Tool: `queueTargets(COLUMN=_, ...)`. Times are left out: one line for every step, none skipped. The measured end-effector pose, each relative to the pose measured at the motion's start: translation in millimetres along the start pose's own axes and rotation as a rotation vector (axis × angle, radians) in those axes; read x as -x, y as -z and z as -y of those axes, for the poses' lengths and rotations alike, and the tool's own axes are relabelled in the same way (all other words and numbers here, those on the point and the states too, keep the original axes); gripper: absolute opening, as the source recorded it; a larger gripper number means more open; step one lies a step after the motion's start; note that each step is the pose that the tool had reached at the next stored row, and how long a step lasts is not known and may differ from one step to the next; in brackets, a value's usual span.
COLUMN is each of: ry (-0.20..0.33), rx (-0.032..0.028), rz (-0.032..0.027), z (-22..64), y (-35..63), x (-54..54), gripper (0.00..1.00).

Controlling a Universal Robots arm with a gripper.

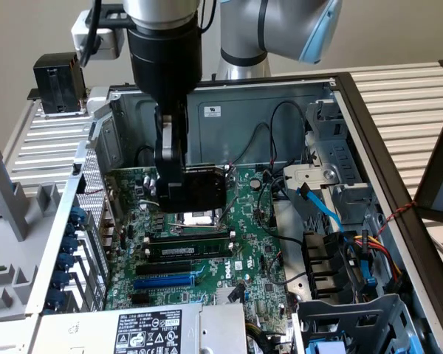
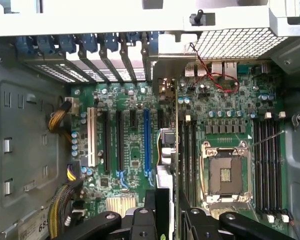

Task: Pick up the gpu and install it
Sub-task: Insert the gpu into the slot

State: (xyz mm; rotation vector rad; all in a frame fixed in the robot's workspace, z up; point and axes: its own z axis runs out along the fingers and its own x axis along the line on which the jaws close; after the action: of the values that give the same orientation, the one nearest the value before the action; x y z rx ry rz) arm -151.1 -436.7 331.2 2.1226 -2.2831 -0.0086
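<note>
Exterior view: the black two-fingered gripper is clamped on the gpu, a small green circuit card under a black boxy plastic shroud. It is held over the large green motherboard, at 12 o'clock of the silver CPU socket. The card looks light and stiff but fragile. The hard matte shroud seems the safest hold, not the thin bare board.
</note>
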Motion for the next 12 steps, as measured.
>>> queueTargets(ry=0.000, rx=0.0002, rz=-0.0001, z=0.0, y=-1.6, x=-1.7, gripper=0.27)
queueTargets(ry=0.000, rx=0.0001, rz=0.0001, z=0.1, y=-3.7, x=-3.7, gripper=0.27)
queueTargets(ry=0.000, rx=0.0005, rz=0.0003, z=0.3, y=-5.7, x=-5.2, gripper=0.27)
queueTargets(ry=0.000, rx=0.0020, rz=0.0000, z=0.4, y=-7.0, x=-7.1, gripper=0.27)
queueTargets(ry=0.000, rx=0.0036, rz=0.0000, z=0.6, y=-8.3, x=-8.7, gripper=0.27)
queueTargets(ry=0.000, rx=0.0050, rz=-0.0002, z=0.7, y=-9.3, x=-9.8, gripper=0.27)
queueTargets(ry=0.000, rx=0.0063, rz=0.0005, z=0.8, y=-10.2, x=-11.3, gripper=0.27)
queueTargets(ry=0.000, rx=0.0071, rz=0.0022, z=0.9, y=-11.1, x=-12.7, gripper=0.27)
queueTargets(ry=0.000, rx=0.0079, rz=0.0040, z=1.0, y=-11.9, x=-13.8, gripper=0.27)
queueTargets(ry=0.000, rx=0.0091, rz=0.0067, z=1.1, y=-12.7, x=-14.9, gripper=0.27)
queueTargets(ry=0.000, rx=0.0104, rz=0.0096, z=1.2, y=-13.3, x=-15.6, gripper=0.27)
queueTargets(ry=0.000, rx=0.0109, rz=0.0131, z=1.3, y=-13.8, x=-16.3, gripper=0.27)
